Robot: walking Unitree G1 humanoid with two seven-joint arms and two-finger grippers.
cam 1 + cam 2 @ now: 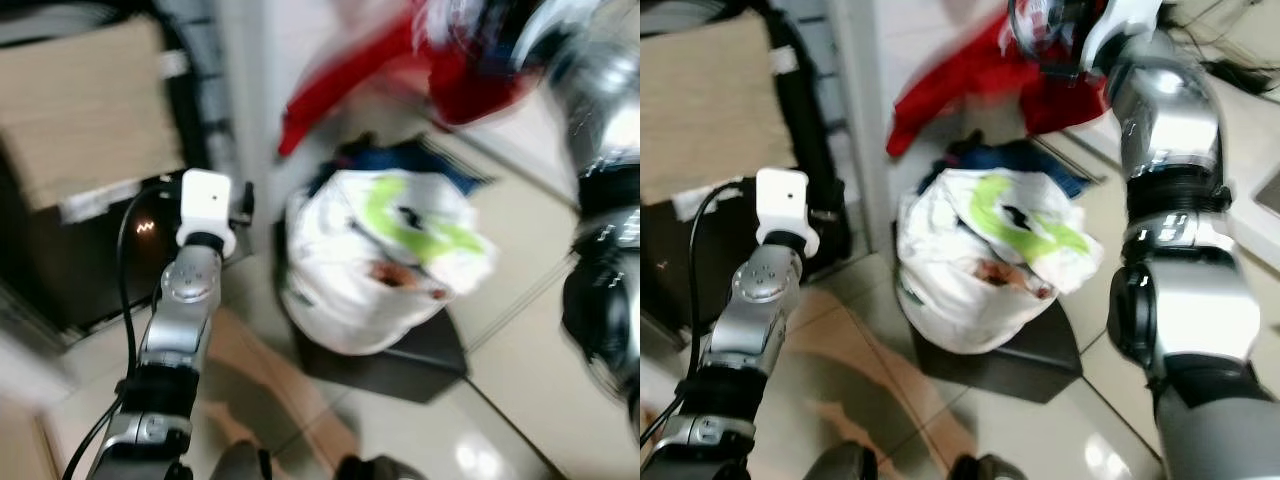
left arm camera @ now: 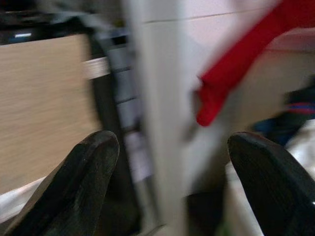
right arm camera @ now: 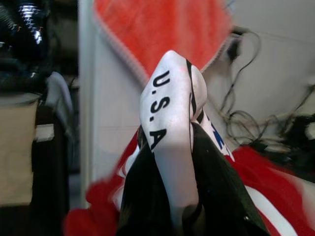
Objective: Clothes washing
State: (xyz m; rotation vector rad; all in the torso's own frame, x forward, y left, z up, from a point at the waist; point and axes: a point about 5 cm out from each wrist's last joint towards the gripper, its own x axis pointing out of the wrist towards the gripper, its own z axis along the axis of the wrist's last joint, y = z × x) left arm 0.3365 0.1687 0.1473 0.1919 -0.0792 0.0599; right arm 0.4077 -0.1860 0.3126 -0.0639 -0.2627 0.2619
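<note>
Right gripper (image 3: 170, 196) was raised high over the pile, jaws clenched on a red garment (image 1: 1040, 60); a white fold printed "U.S.A" in black stood pinched up between the two black fingers (image 3: 221, 196). The rest of the garment hung down and trailed toward the white pillar (image 1: 855, 120), blurred. Fabric looked soft, thin, red with white trim and a bit of blue.

Left gripper (image 2: 172, 191) was held low in front of the pillar, jaws released, two rounded matte black fingers (image 2: 83, 172) spread wide with nothing between them. A red sleeve end (image 2: 216, 98) dangled beyond them, apart from the jaws.

One white garment (image 1: 980, 260) with a green print sat heaped in a rounded mound on top of a dark square basket (image 1: 1030, 360) on the glossy tiled floor (image 1: 1080, 440). One dark blue garment (image 1: 1010, 160) lay behind the mound, touching it. So several garments were in view, among them one red, one white, one blue.

A tan flat panel (image 1: 80, 100) sat on the left over a black frame. Cables (image 3: 246, 108) ran along the wall on the right.
</note>
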